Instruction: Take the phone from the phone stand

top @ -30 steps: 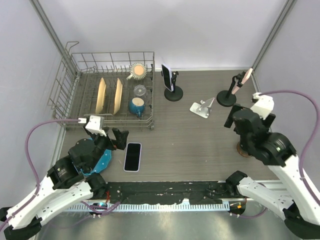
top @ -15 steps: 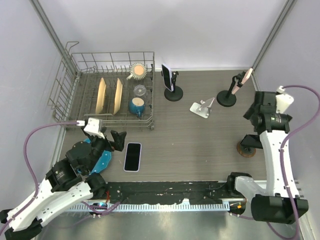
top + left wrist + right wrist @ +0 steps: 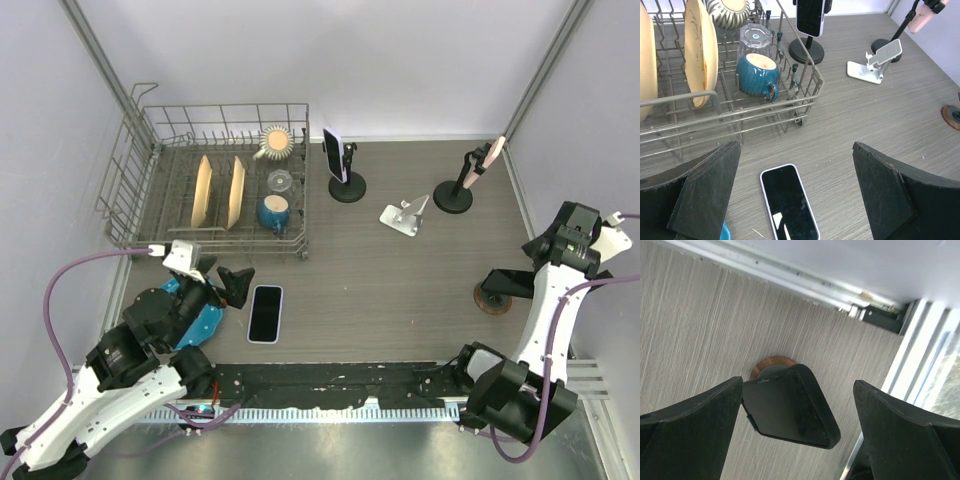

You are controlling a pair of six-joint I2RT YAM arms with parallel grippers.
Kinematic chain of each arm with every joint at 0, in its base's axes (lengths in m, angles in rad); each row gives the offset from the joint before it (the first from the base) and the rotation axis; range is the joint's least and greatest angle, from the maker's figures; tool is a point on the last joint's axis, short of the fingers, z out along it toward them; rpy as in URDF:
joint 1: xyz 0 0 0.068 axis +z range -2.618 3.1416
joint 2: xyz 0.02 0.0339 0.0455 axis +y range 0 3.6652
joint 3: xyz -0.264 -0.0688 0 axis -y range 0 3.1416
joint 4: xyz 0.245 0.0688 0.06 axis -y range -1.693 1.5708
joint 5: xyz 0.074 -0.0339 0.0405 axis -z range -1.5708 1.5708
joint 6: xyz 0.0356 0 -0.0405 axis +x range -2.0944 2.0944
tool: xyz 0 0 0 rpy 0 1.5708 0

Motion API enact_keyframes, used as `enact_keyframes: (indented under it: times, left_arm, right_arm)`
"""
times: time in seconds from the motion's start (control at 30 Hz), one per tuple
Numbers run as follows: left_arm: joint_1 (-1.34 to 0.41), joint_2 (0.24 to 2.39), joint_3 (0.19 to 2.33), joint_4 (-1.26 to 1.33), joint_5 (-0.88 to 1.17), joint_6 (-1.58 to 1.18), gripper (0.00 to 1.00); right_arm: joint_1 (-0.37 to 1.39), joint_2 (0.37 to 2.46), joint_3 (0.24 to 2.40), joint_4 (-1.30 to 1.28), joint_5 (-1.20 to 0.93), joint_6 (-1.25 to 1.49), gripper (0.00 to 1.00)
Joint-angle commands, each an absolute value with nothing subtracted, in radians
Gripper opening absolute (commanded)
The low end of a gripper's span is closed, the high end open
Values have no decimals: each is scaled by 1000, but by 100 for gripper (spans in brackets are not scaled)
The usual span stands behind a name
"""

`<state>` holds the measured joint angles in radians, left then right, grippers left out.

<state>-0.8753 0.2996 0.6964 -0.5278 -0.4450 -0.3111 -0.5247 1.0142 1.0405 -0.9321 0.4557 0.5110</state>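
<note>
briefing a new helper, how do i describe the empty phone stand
Start at the wire dish rack on the left and look right, past the black stand holding a dark phone. Next comes the white stand: low, angled, nothing on it, whereas the far stand beyond it, black too, holds a pink phone.

**What lies around each gripper**

Beneath the left gripper (image 3: 796, 147), between its two fingers, a flat phone (image 3: 789, 202) lies on the table (image 3: 880, 125). Ahead and to its left stands the dish rack (image 3: 765, 111). The rack holds plates (image 3: 700, 50) at far left, a mug (image 3: 756, 75) in its near right corner and a glass (image 3: 755, 39) behind the mug. Straight ahead, past the rack, an upright phone (image 3: 810, 16) sits on a round-base stand (image 3: 806, 51). Ahead to the right is a folding stand (image 3: 875, 62), with a pole stand (image 3: 904, 24) behind it. Under the right gripper (image 3: 797, 385) a pad (image 3: 790, 410) overlaps a disc (image 3: 771, 362), and the table-edge rail (image 3: 790, 282) runs beyond them.
</note>
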Motion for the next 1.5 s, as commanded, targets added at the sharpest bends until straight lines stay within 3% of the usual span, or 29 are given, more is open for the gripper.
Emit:
enact_keyframes:
  times: [0.0,0.6,0.97,1.33,1.47]
  left_arm:
    - [-870,291,692,-494,-410,-319,100]
    - [-867,345,689,-497,-413,-310,100]
    - [-864,387,689,-494,-399,-301,100]
    - [-862,394,686,-494,-396,-299,100]
    - [-862,394,684,-492,-396,-299,100]
  right_arm:
    - [-589,993,977,-844,280,558,97]
    - [-618,936,893,-765,229,551,70]
    - [-615,890,913,-775,224,548,40]
    - [-588,867,1008,-824,215,537,1]
    - [-558,847,1078,-853,225,520,1]
